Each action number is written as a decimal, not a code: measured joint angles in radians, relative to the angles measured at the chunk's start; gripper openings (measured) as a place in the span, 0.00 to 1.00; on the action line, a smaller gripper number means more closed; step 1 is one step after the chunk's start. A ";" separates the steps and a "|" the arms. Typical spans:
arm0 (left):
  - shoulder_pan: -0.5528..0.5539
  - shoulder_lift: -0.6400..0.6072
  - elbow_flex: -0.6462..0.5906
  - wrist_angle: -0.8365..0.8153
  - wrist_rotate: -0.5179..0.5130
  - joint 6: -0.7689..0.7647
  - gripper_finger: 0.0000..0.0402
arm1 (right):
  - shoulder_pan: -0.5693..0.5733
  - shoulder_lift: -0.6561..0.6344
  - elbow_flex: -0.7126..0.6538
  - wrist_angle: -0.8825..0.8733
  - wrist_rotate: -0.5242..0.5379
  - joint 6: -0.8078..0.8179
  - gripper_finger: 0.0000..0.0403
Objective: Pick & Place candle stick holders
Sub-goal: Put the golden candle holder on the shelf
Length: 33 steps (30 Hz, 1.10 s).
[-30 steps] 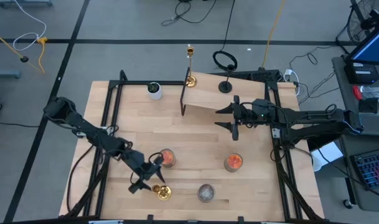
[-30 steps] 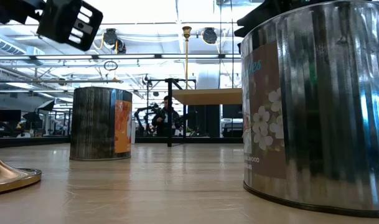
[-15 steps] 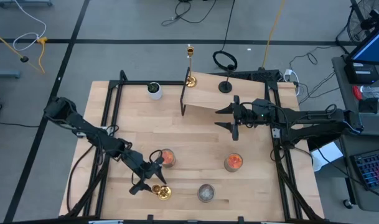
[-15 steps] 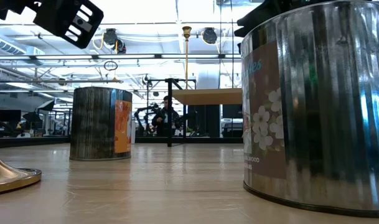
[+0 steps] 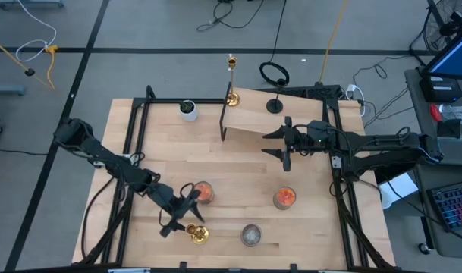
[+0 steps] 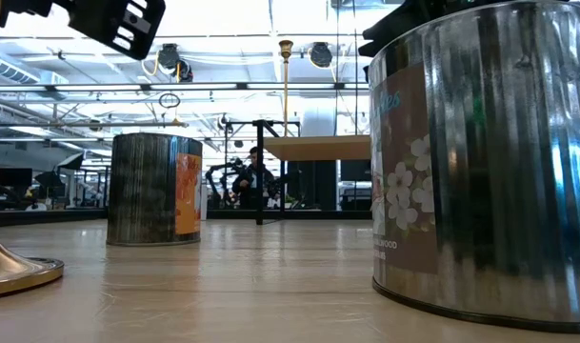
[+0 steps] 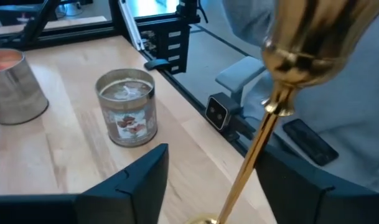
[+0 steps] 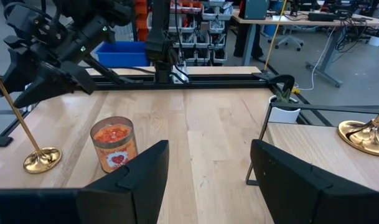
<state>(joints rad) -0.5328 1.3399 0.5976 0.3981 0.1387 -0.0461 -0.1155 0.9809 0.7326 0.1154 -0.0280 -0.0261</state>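
A slim gold holder stands upright on its base near the table's near edge; its stem rises between the open fingers of my left gripper, close to one finger. In the high view my left gripper is just left of that holder. Two orange-red jars and a clear-grey jar stand on the table. A second gold holder and a black holder stand on a raised wooden board. My right gripper hovers open and empty right of centre.
A raised wooden board on a dark stand sits at the far middle. A small white cup stands at the far left. Black frame rails run along both table sides. A person shows far behind the table.
My left gripper has risen a little, as the low view shows, and has stayed open around the gold holder's stem. The holder has stayed standing in place.
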 joint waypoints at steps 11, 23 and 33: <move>-0.035 0.000 0.000 0.022 0.001 0.010 0.14 | 0.000 0.000 0.000 0.000 0.000 0.000 0.56; -0.018 0.000 0.000 0.159 -0.035 -0.016 0.09 | 0.045 0.055 0.000 0.007 -0.030 -0.010 0.56; 0.113 0.000 0.000 0.233 -0.035 0.007 0.09 | 0.172 0.195 0.000 0.109 -0.028 -0.019 0.56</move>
<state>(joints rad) -0.4201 1.3396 0.5972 0.6308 0.1032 -0.0392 0.0562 1.1764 0.7326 0.2245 -0.0557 -0.0456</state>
